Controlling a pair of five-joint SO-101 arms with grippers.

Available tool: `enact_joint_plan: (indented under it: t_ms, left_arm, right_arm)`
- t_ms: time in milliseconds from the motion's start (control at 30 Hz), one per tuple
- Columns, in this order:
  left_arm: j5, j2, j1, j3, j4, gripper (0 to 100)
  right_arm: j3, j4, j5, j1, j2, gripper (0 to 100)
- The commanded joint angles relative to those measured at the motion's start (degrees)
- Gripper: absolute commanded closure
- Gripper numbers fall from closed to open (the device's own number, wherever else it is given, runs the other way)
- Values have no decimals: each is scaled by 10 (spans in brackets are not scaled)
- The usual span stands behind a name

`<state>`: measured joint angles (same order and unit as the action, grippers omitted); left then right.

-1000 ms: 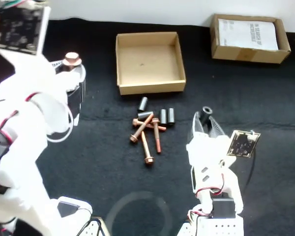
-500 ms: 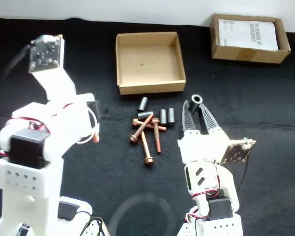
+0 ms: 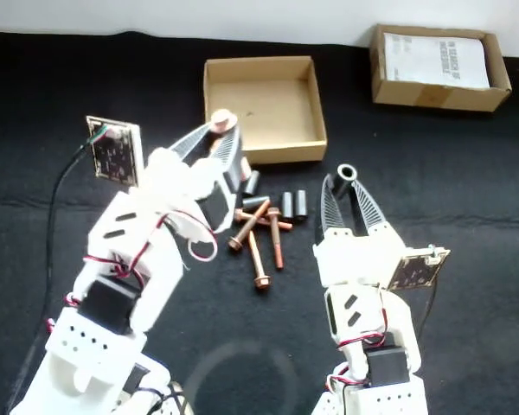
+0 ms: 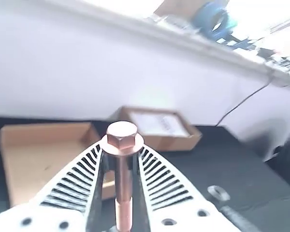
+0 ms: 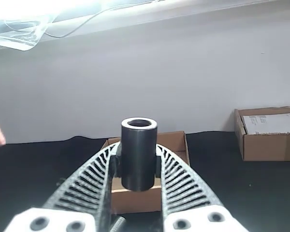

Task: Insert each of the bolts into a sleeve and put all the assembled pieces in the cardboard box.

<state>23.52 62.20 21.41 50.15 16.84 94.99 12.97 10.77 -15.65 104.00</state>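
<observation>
Left wrist view: the left gripper's (image 4: 122,154) ribbed jaws clamp a coppery hex-head bolt (image 4: 122,137) by its shank, head above the tips; the right gripper (image 5: 138,159) pinches a smooth dark tubular sleeve (image 5: 138,137) upright.

A second ago the left arm (image 3: 138,251) stood at the far-left edge of the surface (image 3: 467,173), holding the copper bolt (image 3: 222,120) raised there. Half a second ago it had folded back, nearer and lower. Now it has swung right toward the middle. The left end effector (image 3: 220,137) carries the bolt head-up just in front of the cardboard box's (image 3: 264,154) near-left corner, by the loose sleeves (image 3: 287,204). The right end effector (image 3: 344,185) with its black sleeve (image 3: 345,174) shifted slightly left and farther away during the first half-second.
</observation>
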Motion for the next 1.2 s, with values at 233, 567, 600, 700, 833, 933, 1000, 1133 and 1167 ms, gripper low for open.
enact_joint_plan:
  t_ms: [233,567,600,700,833,933,1000,1133,1167]
  left_arm:
    - [-191,-58,170,5,-115,991]
    - [-194,-298,170,-80,-271,991]
    - [-194,-306,170,-88,-271,991]
    - [-194,-310,170,-95,-271,991]
    - [-194,-310,170,-96,-270,991]
    - [-194,-305,170,-105,-270,991]
    - [-194,-291,170,-112,-251,991]
    - [-194,-254,170,-130,-164,991]
    - [-194,-245,170,-131,-149,991]
  right_arm:
    - [83,53,-6,-14,8,991]
    - [83,73,-7,-83,8,991]
    - [83,73,-7,-83,8,991]
    - [83,73,-7,-83,8,991]
    - [83,73,-7,-83,8,991]
    - [83,73,-7,-83,8,991]
    - [83,73,-7,-83,8,991]
    - [83,73,-7,-83,8,991]
    - [83,72,-7,-83,8,991]
